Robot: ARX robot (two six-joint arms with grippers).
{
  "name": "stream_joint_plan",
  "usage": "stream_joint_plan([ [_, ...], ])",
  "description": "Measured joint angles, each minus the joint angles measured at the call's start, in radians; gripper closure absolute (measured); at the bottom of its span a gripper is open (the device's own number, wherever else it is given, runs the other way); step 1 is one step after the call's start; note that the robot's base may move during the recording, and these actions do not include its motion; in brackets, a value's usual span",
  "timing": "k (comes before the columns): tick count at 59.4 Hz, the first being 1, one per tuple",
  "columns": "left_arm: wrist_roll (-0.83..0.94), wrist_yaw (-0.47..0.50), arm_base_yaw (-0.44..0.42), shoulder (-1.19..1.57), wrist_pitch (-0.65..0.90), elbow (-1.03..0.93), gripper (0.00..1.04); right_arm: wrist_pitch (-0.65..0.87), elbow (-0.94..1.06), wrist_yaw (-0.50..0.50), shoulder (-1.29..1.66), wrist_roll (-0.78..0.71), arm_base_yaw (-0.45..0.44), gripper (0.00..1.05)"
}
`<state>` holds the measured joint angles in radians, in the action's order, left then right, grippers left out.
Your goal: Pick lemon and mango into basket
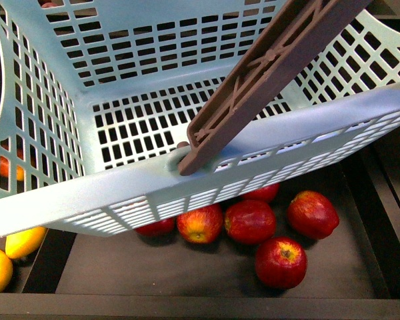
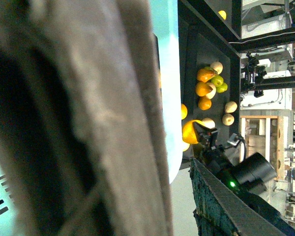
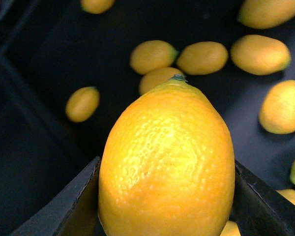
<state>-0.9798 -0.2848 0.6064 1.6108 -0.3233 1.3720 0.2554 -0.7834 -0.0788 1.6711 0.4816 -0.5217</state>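
Note:
The teal lattice basket (image 1: pixel 140 80) hangs tilted and fills most of the front view, its brown handle (image 1: pixel 267 73) slanting across it. My left gripper (image 2: pixel 152 206) is shut on the handle, which blurs large in the left wrist view; one dark textured finger (image 2: pixel 221 206) shows. My right gripper (image 3: pixel 167 201) is shut on the lemon (image 3: pixel 167 162), held above a dark bin of loose yellow fruits (image 3: pixel 201 57). The lemon in my right gripper also shows in the left wrist view (image 2: pixel 191 132), beside the basket's rim (image 2: pixel 164 73). An elongated yellow fruit (image 1: pixel 25 241) lies at lower left; I cannot tell whether it is the mango.
Several red apples (image 1: pixel 250 221) lie in a dark tray under the basket. Oranges with green and pale fruits (image 2: pixel 209 83) lie in a further bin. A dark divider (image 1: pixel 380 200) borders the apple tray on the right.

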Motion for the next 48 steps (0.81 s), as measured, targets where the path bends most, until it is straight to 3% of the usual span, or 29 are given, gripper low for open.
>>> stream_joint_plan([
  [18, 0.000, 0.003, 0.000, 0.000, 0.000, 0.000, 0.77, -0.117, 0.012, 0.028, -0.438, 0.016, 0.300, 0.41],
  [29, 0.000, 0.000, 0.000, 0.000, 0.000, 0.000, 0.77, -0.116, 0.007, 0.123, -0.455, 0.031, 0.528, 0.41],
  [35, 0.000, 0.000, 0.000, 0.000, 0.000, 0.000, 0.77, -0.090, -0.003, 0.188, -0.408, 0.029, 0.710, 0.41],
  [48, 0.000, 0.002, 0.000, 0.000, 0.000, 0.000, 0.77, -0.072, -0.014, 0.247, -0.346, 0.025, 0.853, 0.41],
])
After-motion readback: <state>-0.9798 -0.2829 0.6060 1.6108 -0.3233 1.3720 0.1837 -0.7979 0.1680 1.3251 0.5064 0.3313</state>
